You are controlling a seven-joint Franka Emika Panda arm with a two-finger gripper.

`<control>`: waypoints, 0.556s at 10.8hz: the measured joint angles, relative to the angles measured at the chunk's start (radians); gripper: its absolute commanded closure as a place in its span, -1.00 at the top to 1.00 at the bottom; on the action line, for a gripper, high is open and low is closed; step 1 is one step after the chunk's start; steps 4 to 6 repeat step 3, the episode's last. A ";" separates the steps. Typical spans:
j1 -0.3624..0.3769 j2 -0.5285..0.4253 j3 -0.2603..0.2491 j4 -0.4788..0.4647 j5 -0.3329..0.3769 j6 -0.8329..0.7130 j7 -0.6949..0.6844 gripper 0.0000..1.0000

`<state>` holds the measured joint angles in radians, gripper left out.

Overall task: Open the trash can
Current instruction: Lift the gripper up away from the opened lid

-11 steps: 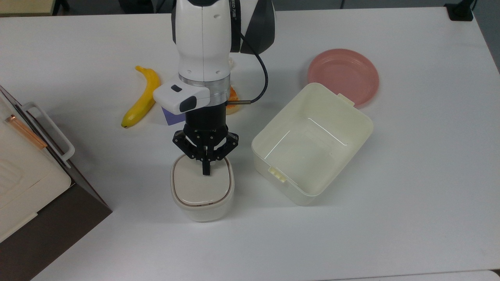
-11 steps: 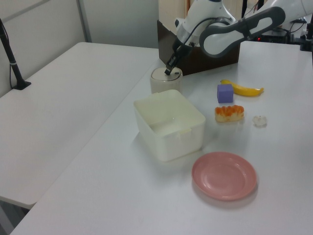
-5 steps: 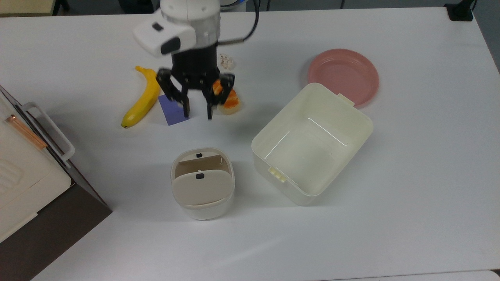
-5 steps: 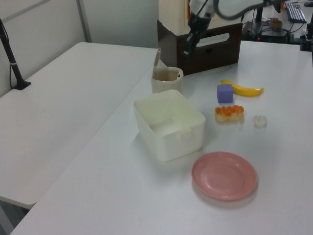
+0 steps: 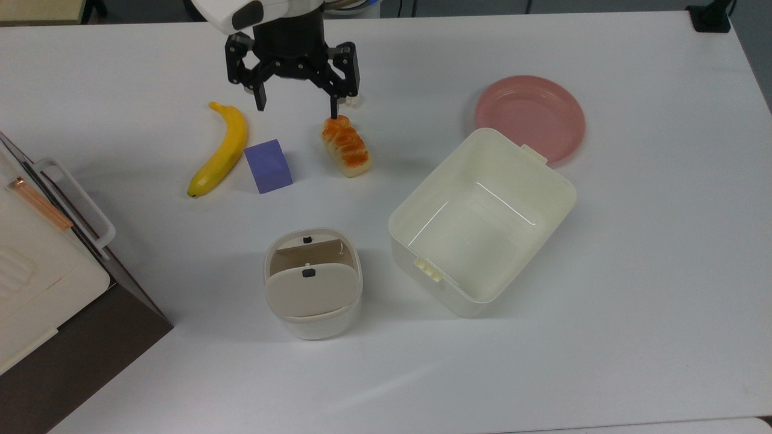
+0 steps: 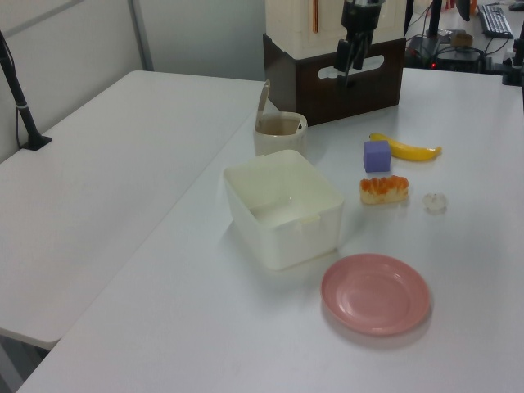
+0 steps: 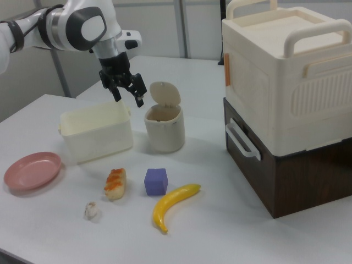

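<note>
Already the trash can [image 5: 312, 283] stands near the top view's middle with its lid [image 7: 164, 94] tipped upright. The claw [image 5: 295, 99], fingers apart and empty, hangs well away; a careless sweep could knock the lid shut.

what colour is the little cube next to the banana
Purple: the cube lies just right of the yellow banana, clearest in the top view.

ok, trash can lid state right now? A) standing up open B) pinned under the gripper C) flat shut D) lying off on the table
A: the trash can has its lid standing upright on its hinge, the inside showing in the top view, and the gripper hangs open well away, near the banana.
</note>
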<state>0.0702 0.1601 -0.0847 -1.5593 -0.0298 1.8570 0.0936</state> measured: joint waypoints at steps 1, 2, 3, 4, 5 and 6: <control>-0.001 -0.007 0.000 0.000 0.000 -0.040 0.000 1.00; -0.002 -0.013 0.000 0.000 0.000 -0.062 0.000 1.00; -0.005 -0.018 -0.001 0.000 0.000 -0.069 0.000 1.00; -0.005 -0.018 -0.001 0.000 0.000 -0.069 0.000 1.00; -0.005 -0.018 -0.001 0.000 0.000 -0.069 0.000 1.00; -0.005 -0.018 -0.001 0.000 0.000 -0.069 0.000 1.00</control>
